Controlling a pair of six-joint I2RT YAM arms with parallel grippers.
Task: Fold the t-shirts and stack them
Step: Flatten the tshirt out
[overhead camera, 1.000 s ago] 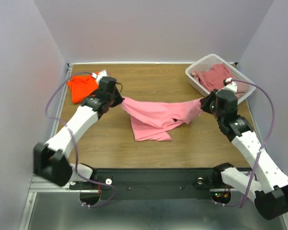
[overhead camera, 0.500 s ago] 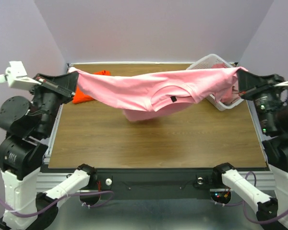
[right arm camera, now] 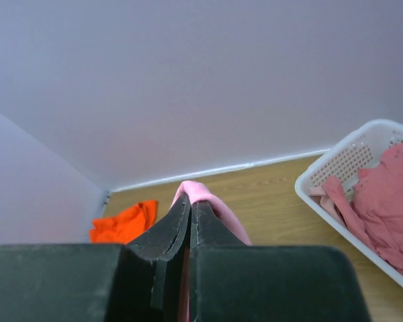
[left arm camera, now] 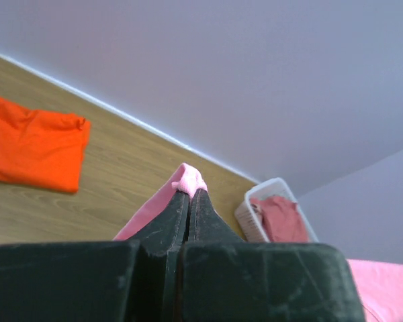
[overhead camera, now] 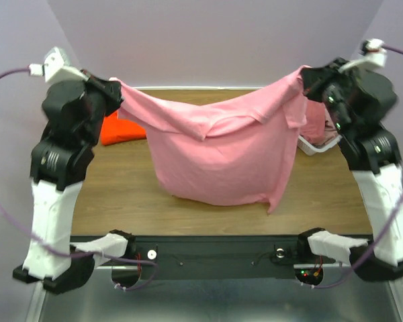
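Above the surface (overhead camera: 121,194), I am suspending the pink t-shirt (overhead camera: 218,157) crosswise, left jaws and right jaws clamping opposite corners.

My top camera is looking down from high behind my arms at the whole table (overhead camera: 114,194). Both wrist cameras are sitting close behind my fingers (left arm camera: 173,221), looking out toward the back wall (overhead camera: 208,40). All three are seeing the orange shirt (overhead camera: 121,131) and the white basket (right arm camera: 336,168).
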